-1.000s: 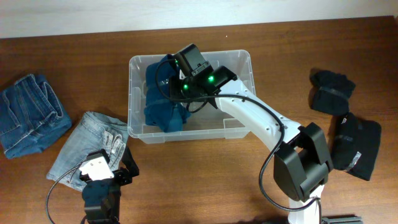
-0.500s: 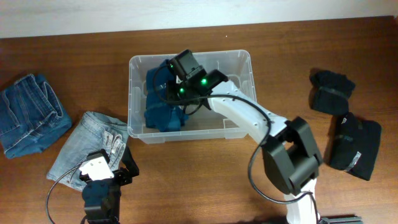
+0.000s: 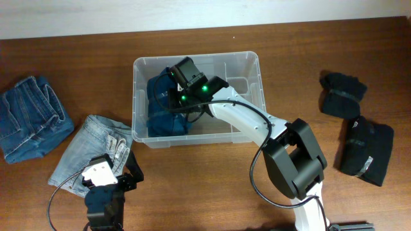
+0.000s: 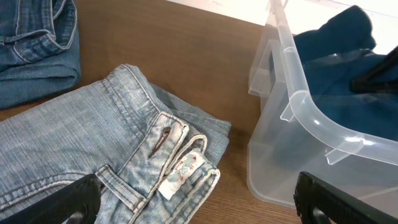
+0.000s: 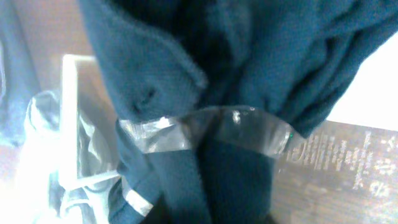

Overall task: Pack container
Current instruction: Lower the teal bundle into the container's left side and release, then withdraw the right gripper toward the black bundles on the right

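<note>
One container, part-filled, with garments around it

One clear container [image 3: 249, 96], upright and lidless, on the wooden table [image 3: 212, 186]. Inside its left half, a crumpled dark blue garment [image 3: 160, 112], up against the left wall. Above that garment, within the container's walls, the right gripper [image 3: 176, 101]. In the wrist view only blue cloth and clear plastic close up, so spread or pinching not discernible. Just beside the container's near left corner, light blue jeans [image 3: 90, 151], lying flat, waistband and white tag turned toward the container. Over those jeans, the left gripper [image 4: 199, 208], fingers spread wide, holding nothing. Farther left of the container, well apart, folded darker jeans [image 3: 32, 119]. Right of the container, well apart, two black garments: a smaller bundle [image 3: 342, 93] level with the container, a larger folded piece [image 3: 367, 151] nearer the robot.
</note>
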You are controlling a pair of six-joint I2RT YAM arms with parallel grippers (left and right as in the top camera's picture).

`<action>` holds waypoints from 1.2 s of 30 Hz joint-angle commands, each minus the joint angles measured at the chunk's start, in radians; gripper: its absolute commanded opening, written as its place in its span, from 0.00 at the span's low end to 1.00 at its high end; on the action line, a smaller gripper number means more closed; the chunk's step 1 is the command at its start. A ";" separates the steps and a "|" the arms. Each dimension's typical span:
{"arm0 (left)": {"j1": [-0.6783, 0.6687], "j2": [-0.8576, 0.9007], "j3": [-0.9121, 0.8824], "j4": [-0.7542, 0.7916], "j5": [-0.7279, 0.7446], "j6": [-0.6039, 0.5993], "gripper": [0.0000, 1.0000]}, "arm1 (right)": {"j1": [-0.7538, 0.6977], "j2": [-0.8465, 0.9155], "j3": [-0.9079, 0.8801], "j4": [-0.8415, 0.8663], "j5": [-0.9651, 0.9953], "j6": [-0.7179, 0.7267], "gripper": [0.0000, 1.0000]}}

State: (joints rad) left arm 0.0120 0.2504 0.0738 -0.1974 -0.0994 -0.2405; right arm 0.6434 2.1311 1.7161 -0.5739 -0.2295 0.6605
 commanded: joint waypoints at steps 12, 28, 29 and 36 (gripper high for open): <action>0.003 -0.008 -0.014 0.003 0.017 -0.002 0.99 | -0.005 -0.021 0.006 -0.020 -0.103 -0.124 0.82; 0.003 -0.008 -0.014 0.003 0.017 -0.002 0.99 | -0.180 -0.254 0.079 -0.287 -0.037 -0.343 0.92; 0.003 -0.008 -0.014 0.003 0.017 -0.002 1.00 | -0.204 -0.275 0.084 -0.327 -0.010 -0.343 0.92; 0.003 -0.008 -0.014 0.003 0.017 -0.002 0.99 | -0.444 -0.428 0.087 -0.556 0.101 -0.378 0.92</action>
State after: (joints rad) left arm 0.0120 0.2504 0.0738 -0.1974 -0.0998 -0.2405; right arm 0.2886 1.7744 1.7821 -1.1023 -0.2047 0.3252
